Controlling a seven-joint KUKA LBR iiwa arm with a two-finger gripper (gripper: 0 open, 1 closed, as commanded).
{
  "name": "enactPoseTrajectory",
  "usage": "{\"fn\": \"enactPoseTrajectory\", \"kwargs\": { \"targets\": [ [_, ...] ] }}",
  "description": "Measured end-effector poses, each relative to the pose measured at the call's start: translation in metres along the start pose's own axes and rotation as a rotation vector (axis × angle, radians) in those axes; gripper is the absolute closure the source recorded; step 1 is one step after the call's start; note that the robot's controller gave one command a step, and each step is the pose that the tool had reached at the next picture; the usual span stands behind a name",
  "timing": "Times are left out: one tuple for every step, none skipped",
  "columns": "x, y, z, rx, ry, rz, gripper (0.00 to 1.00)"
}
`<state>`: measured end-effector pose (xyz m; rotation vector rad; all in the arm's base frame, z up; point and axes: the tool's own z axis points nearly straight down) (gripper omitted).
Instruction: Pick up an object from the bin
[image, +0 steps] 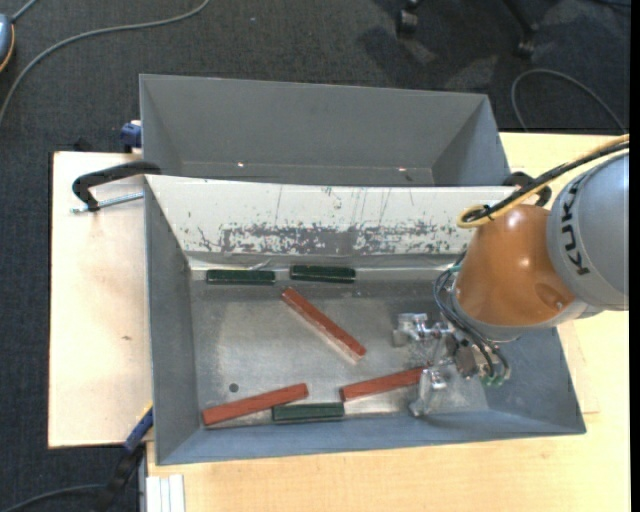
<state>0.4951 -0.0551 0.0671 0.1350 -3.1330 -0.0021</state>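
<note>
Claw (412, 366) is in the lower right of the frame, low in the bin (170, 330), its two fingers spread apart. The right end of a red-brown stick (375, 386) lies between them (nearer the lower finger), not squeezed. A dark green stick (308, 411) lies just to its left.

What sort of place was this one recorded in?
Probably a robotics lab or test cell. A KUKA arm with its gripper is down in a grey metal bin that holds a few red-brown bars and dark green bars. There is dark office-style carpet around it.
</note>
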Motion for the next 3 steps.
{"fn": "enactPoseTrajectory", "kwargs": {
  "targets": [
    [-0.002, 0.0, -0.003, 0.001, -0.006, -0.001, 1.0],
    [-0.052, 0.024, -0.129, 0.002, -0.022, -0.007, 1.0],
    [-0.022, 0.017, -0.228, 0.005, -0.019, -0.247, 1.0]
  ]
}}
